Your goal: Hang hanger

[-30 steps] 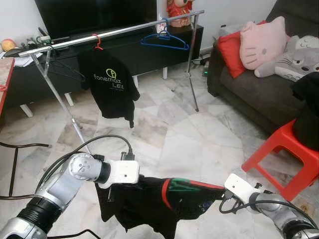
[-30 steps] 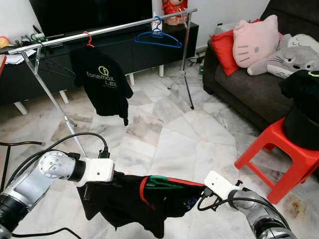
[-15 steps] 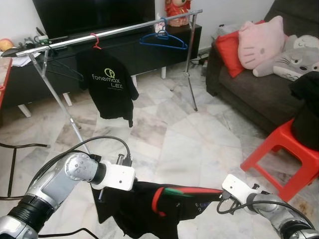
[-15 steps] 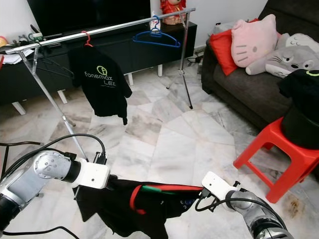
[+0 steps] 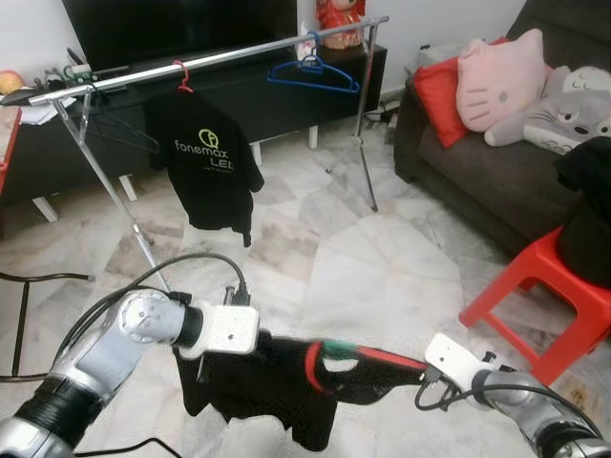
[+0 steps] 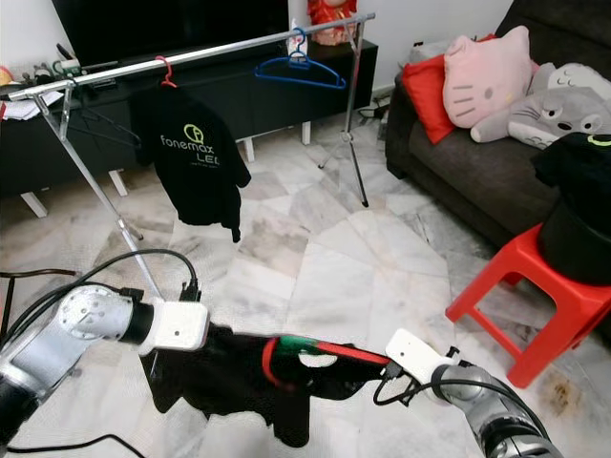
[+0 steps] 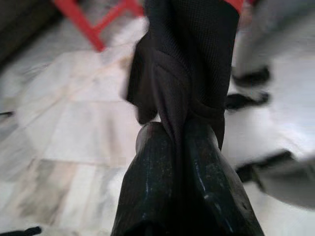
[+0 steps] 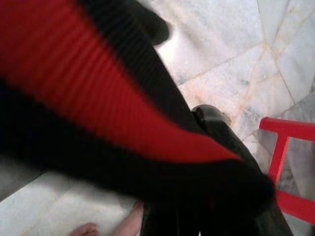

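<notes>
- The robot stands in the living room with a black shirt with red trim (image 5: 286,377) stretched low between its two arms, well short of the metal rail (image 5: 210,62) by the TV cabinet.
- The left gripper (image 7: 184,147) has its two black fingers pressed together on a bunched fold of the dark mesh cloth; the fabric comes up tight from between them.
- The right gripper (image 8: 216,196) is wrapped in the red and black edge of the shirt. It looks clamped onto that end, though the cloth hides most of the fingers.
- The shirt is thin, soft and light, I'd say: it sags in the middle and a loose flap hangs toward the marble floor (image 5: 363,258). It won't keep any shape by itself, and mesh like that could slide out of a shallow pinch.
- The red collar band looks the firmest part, so that and the shoulders seem the sensible places to grip.
- On the rail, a black printed shirt (image 5: 205,167) hangs from a red hanger (image 5: 181,76), and an empty blue hanger (image 5: 313,74) waits further along.
- A red stool (image 5: 549,305) stands close on the robot's right.
</notes>
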Controlling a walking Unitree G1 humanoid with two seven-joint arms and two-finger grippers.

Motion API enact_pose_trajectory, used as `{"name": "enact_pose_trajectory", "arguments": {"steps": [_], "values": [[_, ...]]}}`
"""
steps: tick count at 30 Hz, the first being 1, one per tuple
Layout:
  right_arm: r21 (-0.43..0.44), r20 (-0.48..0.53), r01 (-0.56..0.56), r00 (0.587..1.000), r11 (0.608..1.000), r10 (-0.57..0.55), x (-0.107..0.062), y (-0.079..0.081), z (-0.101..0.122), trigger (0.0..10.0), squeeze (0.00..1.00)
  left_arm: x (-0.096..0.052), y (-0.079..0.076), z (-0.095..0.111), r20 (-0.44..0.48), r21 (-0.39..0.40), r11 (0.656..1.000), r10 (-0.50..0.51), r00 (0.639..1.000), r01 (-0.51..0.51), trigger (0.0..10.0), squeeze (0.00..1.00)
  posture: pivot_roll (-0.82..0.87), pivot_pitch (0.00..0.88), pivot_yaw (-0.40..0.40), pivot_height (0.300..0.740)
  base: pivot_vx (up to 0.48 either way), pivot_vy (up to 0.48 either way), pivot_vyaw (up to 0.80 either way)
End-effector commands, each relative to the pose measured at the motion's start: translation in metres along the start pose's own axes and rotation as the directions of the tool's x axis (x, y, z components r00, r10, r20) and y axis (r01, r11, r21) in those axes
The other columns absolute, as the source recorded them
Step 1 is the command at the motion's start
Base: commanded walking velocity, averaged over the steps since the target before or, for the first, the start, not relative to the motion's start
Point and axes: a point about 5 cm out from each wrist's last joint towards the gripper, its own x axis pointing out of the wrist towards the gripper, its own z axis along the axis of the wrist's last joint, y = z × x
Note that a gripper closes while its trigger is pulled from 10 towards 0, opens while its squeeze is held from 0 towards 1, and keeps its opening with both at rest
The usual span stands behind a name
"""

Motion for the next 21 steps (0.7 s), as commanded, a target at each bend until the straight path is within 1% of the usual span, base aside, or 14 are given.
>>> {"name": "enact_pose_trajectory", "arguments": {"steps": [1,2,5,7,8,9,10,11,12,14,15,16,18,21], "values": [[0.004,-0.059,0.005,0.998,1.000,-0.005,-0.004,-0.002,-0.012,0.0,0.00,-0.012,-0.003,-0.001,-0.028,0.026,0.998,-0.051,0.998,0.052,10.0,0.00,-0.09,0.000,0.003,0.740,0.000,0.000,0.00],[-0.001,-0.060,0.004,0.998,1.000,-0.004,-0.004,-0.002,-0.012,0.0,0.00,-0.012,-0.007,-0.002,-0.036,0.031,0.996,-0.083,0.996,0.084,10.0,0.00,-0.09,0.000,0.003,0.740,0.000,0.000,0.00],[-0.006,-0.060,0.004,0.998,1.000,-0.005,-0.004,-0.003,-0.011,0.0,0.00,-0.011,-0.007,0.001,-0.007,0.024,0.996,-0.091,0.996,0.091,10.0,0.00,-0.09,0.000,-0.001,0.740,0.000,0.000,0.00],[-0.008,-0.059,0.005,0.998,1.000,-0.005,-0.003,-0.003,-0.010,0.0,0.00,-0.009,-0.006,0.006,0.046,0.015,0.996,-0.088,0.995,0.087,10.0,0.00,-0.09,0.000,-0.001,0.740,0.000,0.000,0.00],[-0.008,-0.059,0.005,0.998,1.000,-0.005,-0.003,-0.003,-0.010,0.0,0.00,-0.009,-0.006,0.006,0.046,0.015,0.996,-0.088,0.995,0.087,10.0,0.00,-0.09,0.000,-0.001,0.740,0.000,0.000,0.00],[-0.010,-0.059,0.002,0.998,1.000,-0.003,-0.003,-0.002,-0.010,0.0,0.00,-0.006,-0.008,0.011,0.086,0.012,0.995,-0.101,0.991,0.100,10.0,0.00,-0.09,0.000,-0.002,0.740,0.000,0.000,0.00],[-0.011,-0.060,0.001,0.998,1.000,-0.001,-0.002,-0.002,-0.009,0.0,0.00,-0.005,-0.009,0.014,0.106,0.013,0.994,-0.110,0.988,0.109,10.0,0.00,-0.09,0.000,-0.002,0.740,0.000,0.000,0.00],[-0.011,-0.060,0.001,0.998,1.000,-0.001,-0.002,-0.002,-0.009,0.0,0.00,-0.005,-0.009,0.014,0.106,0.013,0.994,-0.110,0.988,0.109,10.0,0.00,-0.09,0.000,-0.002,0.740,0.000,0.000,0.00],[-0.021,-0.066,-0.015,0.998,1.000,0.013,-0.001,0.002,-0.010,0.0,0.00,-0.002,-0.008,0.021,0.162,-0.006,0.996,-0.092,0.982,0.094,10.0,0.00,-0.09,0.000,-0.004,0.740,0.000,0.000,0.00],[-0.024,-0.072,-0.027,0.997,0.999,0.025,0.000,0.006,-0.011,0.0,0.00,-0.001,-0.002,0.023,0.160,-0.002,0.999,-0.050,0.986,0.051,10.0,0.00,-0.08,0.000,-0.006,0.740,0.000,0.000,0.00],[-0.022,-0.076,-0.028,0.997,0.999,0.027,0.000,0.007,-0.012,0.0,0.00,-0.001,-0.002,0.022,0.141,0.008,0.998,-0.055,0.989,0.054,10.0,0.00,-0.08,0.000,-0.006,0.740,0.000,0.000,0.00],[-0.022,-0.076,-0.028,0.997,0.999,0.027,0.000,0.007,-0.012,0.0,0.00,-0.001,-0.002,0.022,0.141,0.008,0.998,-0.055,0.989,0.054,10.0,0.00,-0.08,0.000,-0.006,0.740,0.000,0.000,0.00],[-0.034,-0.093,-0.030,0.995,0.999,0.027,0.000,0.008,-0.015,0.0,0.00,-0.005,-0.006,0.020,0.130,0.025,0.995,-0.097,0.987,0.094,10.0,0.00,-0.09,0.000,-0.004,0.740,0.000,0.000,0.00],[-0.043,-0.101,-0.033,0.994,0.998,0.029,-0.001,0.009,-0.017,0.0,0.00,-0.006,-0.010,0.021,0.140,0.022,0.992,-0.123,0.982,0.121,10.0,0.00,-0.09,0.000,-0.004,0.740,0.000,0.000,0.00]]}}
